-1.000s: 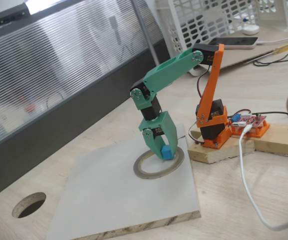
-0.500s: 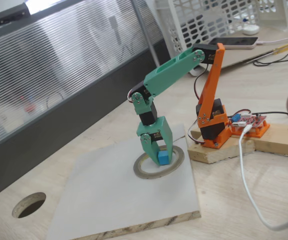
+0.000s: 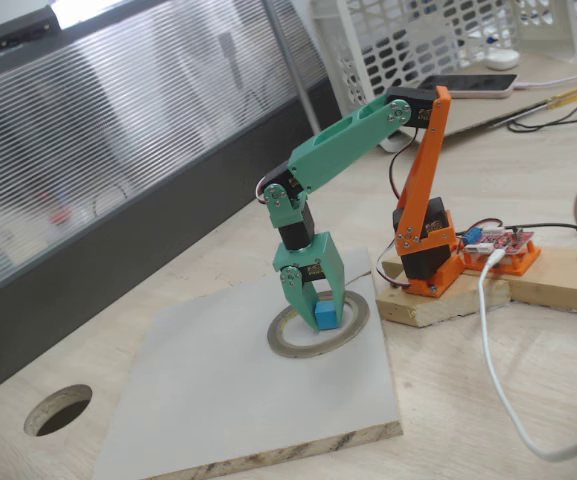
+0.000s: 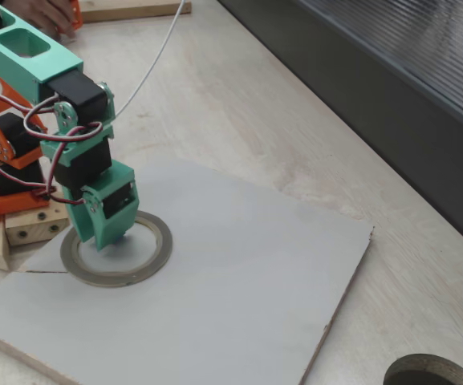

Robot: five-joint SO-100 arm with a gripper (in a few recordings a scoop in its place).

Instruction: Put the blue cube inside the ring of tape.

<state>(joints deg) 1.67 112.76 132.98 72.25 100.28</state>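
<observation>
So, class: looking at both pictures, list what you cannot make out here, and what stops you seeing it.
1. Whether the blue cube rests on the board inside the ring of tape: the gripper fingers cover its sides.
2. The cube in the other fixed view: the gripper hides it.
3. The ring's far rim: partly behind the gripper.

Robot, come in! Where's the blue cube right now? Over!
Tool shut on the blue cube. Cube low inside the ring of tape, not released. Nothing in the way.
</observation>
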